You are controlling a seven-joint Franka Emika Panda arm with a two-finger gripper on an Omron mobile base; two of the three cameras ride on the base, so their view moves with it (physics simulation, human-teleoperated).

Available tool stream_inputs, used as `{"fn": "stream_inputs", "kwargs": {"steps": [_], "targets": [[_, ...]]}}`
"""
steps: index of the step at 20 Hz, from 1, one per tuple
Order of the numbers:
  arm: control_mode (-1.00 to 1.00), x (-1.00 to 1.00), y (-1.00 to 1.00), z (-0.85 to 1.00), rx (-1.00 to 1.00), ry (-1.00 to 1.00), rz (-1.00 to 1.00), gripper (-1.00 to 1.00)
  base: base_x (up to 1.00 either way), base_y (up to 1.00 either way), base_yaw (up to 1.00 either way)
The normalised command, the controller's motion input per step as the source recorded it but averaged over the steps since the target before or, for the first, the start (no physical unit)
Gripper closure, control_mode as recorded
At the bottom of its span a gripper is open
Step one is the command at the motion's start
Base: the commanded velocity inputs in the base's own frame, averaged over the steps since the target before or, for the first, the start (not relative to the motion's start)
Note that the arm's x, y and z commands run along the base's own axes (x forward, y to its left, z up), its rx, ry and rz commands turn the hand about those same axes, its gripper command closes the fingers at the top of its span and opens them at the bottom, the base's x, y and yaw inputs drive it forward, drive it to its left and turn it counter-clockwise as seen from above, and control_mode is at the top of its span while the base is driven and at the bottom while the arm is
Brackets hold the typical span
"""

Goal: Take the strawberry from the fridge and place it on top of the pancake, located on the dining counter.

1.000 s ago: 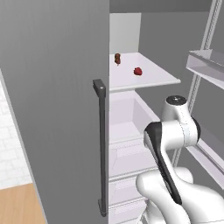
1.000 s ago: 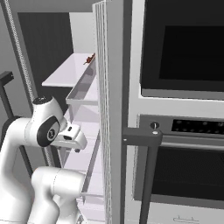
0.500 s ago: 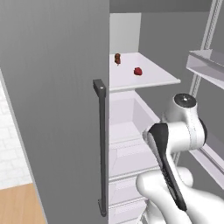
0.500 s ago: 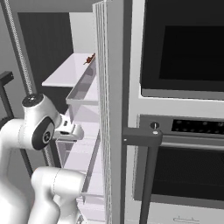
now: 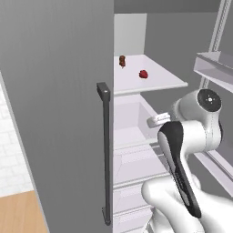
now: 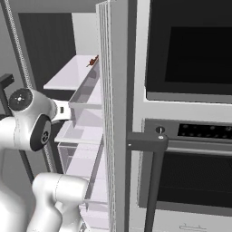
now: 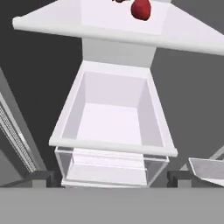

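Strawberry: the strawberry point(image 5: 143, 73) lies on the white shelf point(image 5: 154, 82) inside the fridge point(image 5: 59, 104), right of the small dark brownish-red item point(image 5: 122, 60) and apart from it. In the hand view the strawberry point(image 7: 141, 9) sits at the top edge, on the shelf point(image 7: 109, 26).

Fridge: one door is partly open and carries a long dark bar handle point(image 5: 105, 150); the other door point(image 6: 115, 113) is open and seen edge-on in the right base view. A clear drawer point(image 7: 113, 127) sits below the shelf, with nothing visible inside.

Gripper: the gripper point(image 7: 109, 177) points into the fridge at drawer level, below the shelf. The two dark fingertips point(image 7: 41, 177) stand far apart at the bottom corners of the hand view, so the jaws are spread wide with nothing between them.

Change from earlier pictures: the arm's upper joint point(image 5: 207, 102) has shifted rightward in the left base view and leftward and upward in the right base view point(image 6: 27, 102). The strawberry, dark item, shelf and door handle hold the same places.

Surroundings: a built-in oven point(image 6: 190, 113) stands right of the open door.
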Motion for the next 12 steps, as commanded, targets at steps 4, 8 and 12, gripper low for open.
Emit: {"fn": "stream_inputs", "kwargs": {"steps": [4,8,12], "targets": [[-1.00,0.38,0.00,0.61,-0.07,-0.09,0.00,-1.00,0.00,0.00,0.00],[-1.00,0.37,-0.02,0.52,0.00,-0.04,0.01,-1.00,0.00,0.00,0.00],[-1.00,0.37,-0.04,0.49,0.00,-0.16,0.14,-1.00,0.00,0.00,0.00]]}}
